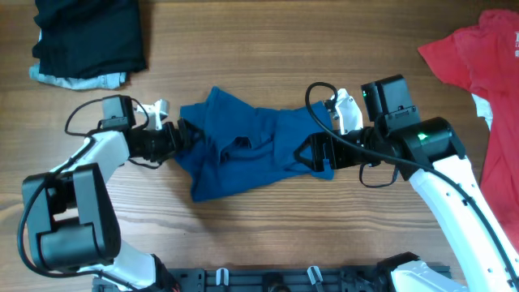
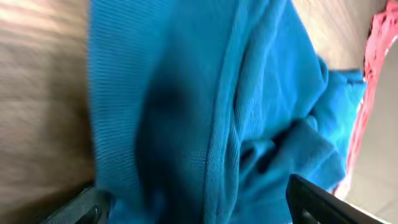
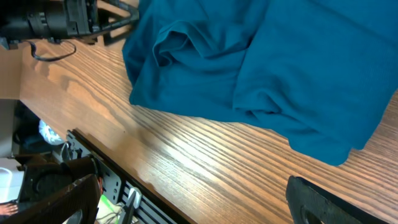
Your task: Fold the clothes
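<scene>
The deep-blue shirt (image 1: 243,142) lies crumpled at the table's middle; it also fills the left wrist view (image 2: 186,93) and shows in the right wrist view (image 3: 280,62). My left gripper (image 1: 182,138) is at the shirt's left edge. Its fingers (image 2: 199,208) are wide apart with blue cloth between them. My right gripper (image 1: 312,154) is at the shirt's right edge. Its fingers (image 3: 193,205) are open over bare wood, with the shirt just ahead. The red shirt (image 1: 486,57) lies at the far right. A black piece (image 1: 89,32) lies on a pale-blue piece (image 1: 81,79) at the far left.
The wooden table (image 1: 268,49) runs under everything. A black rail with clips (image 1: 284,277) runs along the near edge. The left arm (image 3: 50,18) shows at the top left of the right wrist view.
</scene>
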Robot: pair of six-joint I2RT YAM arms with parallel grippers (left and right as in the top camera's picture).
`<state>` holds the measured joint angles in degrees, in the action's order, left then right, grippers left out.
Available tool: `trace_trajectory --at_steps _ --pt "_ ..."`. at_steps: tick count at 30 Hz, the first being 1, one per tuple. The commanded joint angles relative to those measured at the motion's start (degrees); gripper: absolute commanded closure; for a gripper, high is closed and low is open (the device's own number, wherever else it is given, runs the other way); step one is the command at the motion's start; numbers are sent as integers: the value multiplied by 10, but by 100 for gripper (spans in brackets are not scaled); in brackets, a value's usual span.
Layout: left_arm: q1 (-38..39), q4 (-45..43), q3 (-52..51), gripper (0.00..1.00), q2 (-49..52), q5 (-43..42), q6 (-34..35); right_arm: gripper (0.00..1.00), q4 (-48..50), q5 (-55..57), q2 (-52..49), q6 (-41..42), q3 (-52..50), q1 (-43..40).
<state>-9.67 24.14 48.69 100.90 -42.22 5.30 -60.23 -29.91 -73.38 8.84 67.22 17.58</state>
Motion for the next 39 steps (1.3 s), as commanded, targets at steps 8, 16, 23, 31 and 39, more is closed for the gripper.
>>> trace_trajectory --at_steps 8,16,23,31,39 --pt "17 -38 -22 1 34 83 15 4 0 3 4 -12 -2 0" --pt "127 -27 -22 14 34 167 29 4 -2 3 4 -11 -2 0" --pt "145 -25 -22 96 33 170 61 4 -3 4 4 -12 -2 0" --pt "38 118 23 96 -26 317 103 4 -2 6 4 -14 -2 0" --pt "78 281 168 96 -70 318 105 4 14 6 4 -14 -2 0"
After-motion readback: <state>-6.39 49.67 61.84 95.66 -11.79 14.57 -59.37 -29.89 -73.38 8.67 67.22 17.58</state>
